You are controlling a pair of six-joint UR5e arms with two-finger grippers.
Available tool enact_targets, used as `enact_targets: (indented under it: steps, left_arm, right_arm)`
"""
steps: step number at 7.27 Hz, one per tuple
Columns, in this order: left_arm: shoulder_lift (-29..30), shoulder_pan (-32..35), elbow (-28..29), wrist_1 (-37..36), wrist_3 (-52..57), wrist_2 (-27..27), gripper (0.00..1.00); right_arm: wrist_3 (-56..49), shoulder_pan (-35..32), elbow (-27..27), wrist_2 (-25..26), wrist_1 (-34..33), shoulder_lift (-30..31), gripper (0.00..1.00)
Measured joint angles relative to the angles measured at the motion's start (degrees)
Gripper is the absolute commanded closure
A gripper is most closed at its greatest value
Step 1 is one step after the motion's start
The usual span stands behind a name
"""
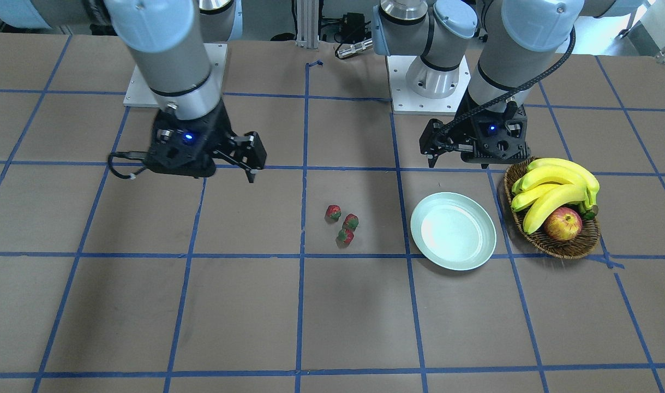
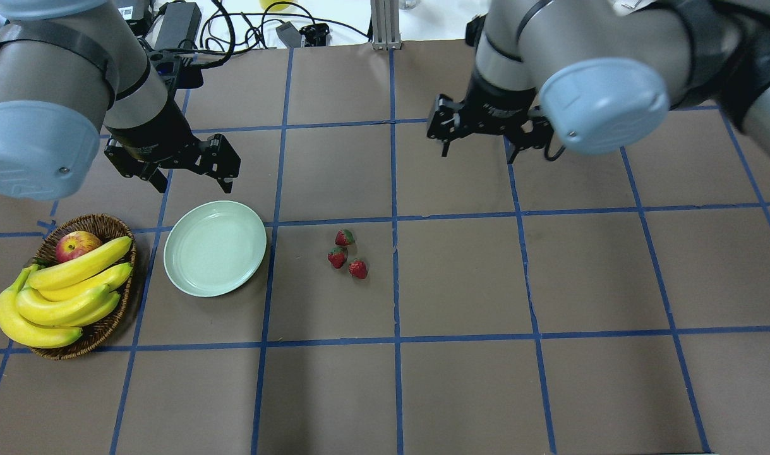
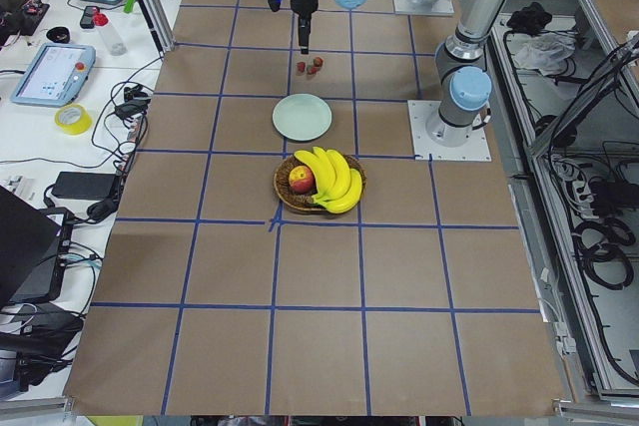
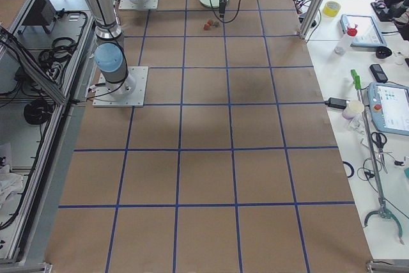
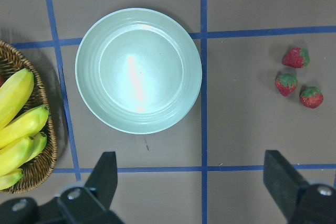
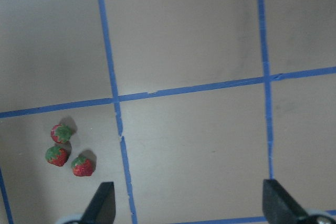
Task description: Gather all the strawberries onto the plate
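Three strawberries (image 2: 344, 237) (image 2: 337, 257) (image 2: 358, 269) lie close together on the brown table, a short way right of the plate (image 2: 215, 248). The pale green plate has nothing on it. My left gripper (image 2: 193, 188) hovers open just beyond the plate's far rim. In the left wrist view the plate (image 5: 138, 70) sits centre-left and the strawberries (image 5: 286, 83) at the right edge. Further right and well above the table, my right gripper (image 2: 479, 155) is also open and holds nothing. In its wrist view the strawberries (image 6: 56, 156) show at the lower left.
A wicker basket (image 2: 100, 224) with bananas (image 2: 69, 284) and an apple (image 2: 76, 245) stands just left of the plate. Cables and a power brick (image 2: 176, 25) lie at the table's far edge. Blue tape lines grid the brown tabletop.
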State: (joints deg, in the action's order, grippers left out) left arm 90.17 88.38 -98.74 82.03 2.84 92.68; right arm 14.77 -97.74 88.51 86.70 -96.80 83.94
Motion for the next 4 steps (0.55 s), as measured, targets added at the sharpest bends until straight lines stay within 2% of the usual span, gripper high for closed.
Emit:
enact_targets:
  steps: [2, 4]
  left_arm:
    - [0.4, 0.5, 0.8, -1.7, -3.0, -2.2, 0.00]
    - [3.4, 2.2, 1.0, -5.3, -7.9, -4.0, 0.00]
  right_arm:
    - [-5.9, 3.9, -8.6, 1.1, 11.6, 1.6, 0.00]
    - [-7.4, 4.2, -10.6, 1.2, 13.9, 1.7, 0.00]
